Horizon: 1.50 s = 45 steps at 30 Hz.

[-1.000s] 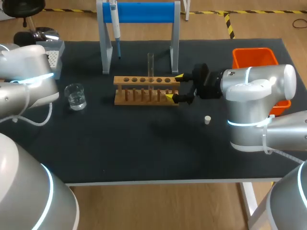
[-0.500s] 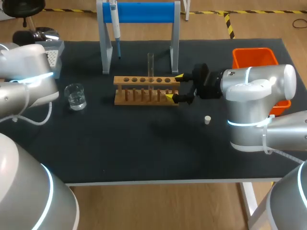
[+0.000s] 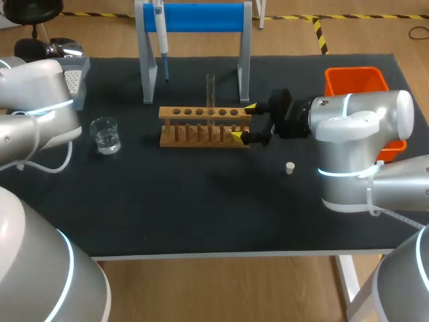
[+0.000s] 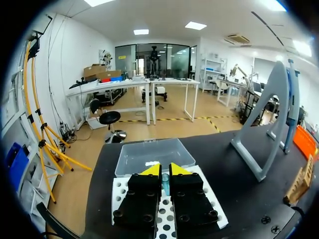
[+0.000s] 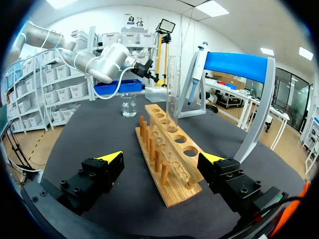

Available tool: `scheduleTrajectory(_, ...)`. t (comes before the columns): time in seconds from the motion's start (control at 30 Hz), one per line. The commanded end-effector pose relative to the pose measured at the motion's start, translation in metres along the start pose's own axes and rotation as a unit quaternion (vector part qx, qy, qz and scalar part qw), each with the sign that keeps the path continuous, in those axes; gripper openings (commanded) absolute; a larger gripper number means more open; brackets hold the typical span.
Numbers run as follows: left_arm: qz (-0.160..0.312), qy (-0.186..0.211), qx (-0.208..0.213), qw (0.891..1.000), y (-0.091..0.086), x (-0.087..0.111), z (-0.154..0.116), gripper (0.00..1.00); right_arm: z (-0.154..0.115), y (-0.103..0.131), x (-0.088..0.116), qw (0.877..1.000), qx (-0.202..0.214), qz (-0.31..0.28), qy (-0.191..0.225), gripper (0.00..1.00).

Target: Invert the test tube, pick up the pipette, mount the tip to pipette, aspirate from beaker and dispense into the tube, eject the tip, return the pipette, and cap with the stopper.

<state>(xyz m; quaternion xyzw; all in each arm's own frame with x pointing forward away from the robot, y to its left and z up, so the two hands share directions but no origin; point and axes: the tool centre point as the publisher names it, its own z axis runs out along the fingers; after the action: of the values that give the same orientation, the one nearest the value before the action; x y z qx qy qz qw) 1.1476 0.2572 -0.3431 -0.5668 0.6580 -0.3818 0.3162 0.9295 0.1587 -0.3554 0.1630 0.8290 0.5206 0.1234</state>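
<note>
A clear test tube stands upright in the wooden rack. My right gripper is open wide, one yellow tip on each side of the rack's right end. In the right wrist view the rack runs out between the fingers, with the tube at its far part. The pipette hangs on the blue stand. My left gripper is shut above the white tip rack. A pale blue tip shows in the slit between its fingers. A glass beaker and a white stopper sit on the mat.
An orange bin stands at the table's right edge behind my right arm. The tip box is at the back left, with its clear lid ahead of the left gripper. The stand's grey leg rises beside it.
My left arm has shifted very slightly over the tip box. The right arm, rack and tube have kept still.
</note>
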Motion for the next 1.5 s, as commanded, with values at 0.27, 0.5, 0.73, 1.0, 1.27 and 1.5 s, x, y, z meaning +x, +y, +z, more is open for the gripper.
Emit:
scheduleTrajectory(0.27,0.005,-0.006,0.020,1.000,-0.015,0.001,-0.015,0.00,-0.001,0.000,0.000,1.000,0.001,0.000,0.001,1.00)
scheduleTrajectory(0.5,0.011,-0.009,0.041,0.999,-0.032,0.005,-0.025,0.00,-0.001,0.000,0.000,1.000,0.001,0.000,0.001,1.00)
scheduleTrajectory(0.73,0.032,-0.011,0.055,0.998,-0.049,0.011,-0.040,0.00,-0.001,0.000,0.000,1.000,0.001,0.000,0.001,1.00)
scheduleTrajectory(1.0,0.092,0.009,0.078,0.993,-0.076,0.032,-0.093,0.00,-0.001,0.000,0.000,1.000,0.001,0.000,0.001,1.00)
scheduleTrajectory(1.27,0.150,0.065,0.068,0.984,-0.087,0.070,-0.160,0.00,-0.001,0.000,0.000,1.000,0.001,0.000,0.001,1.00)
scheduleTrajectory(1.5,0.202,0.162,0.051,0.964,-0.077,0.111,-0.231,0.00,-0.001,0.000,0.000,1.000,0.001,0.000,0.001,1.00)
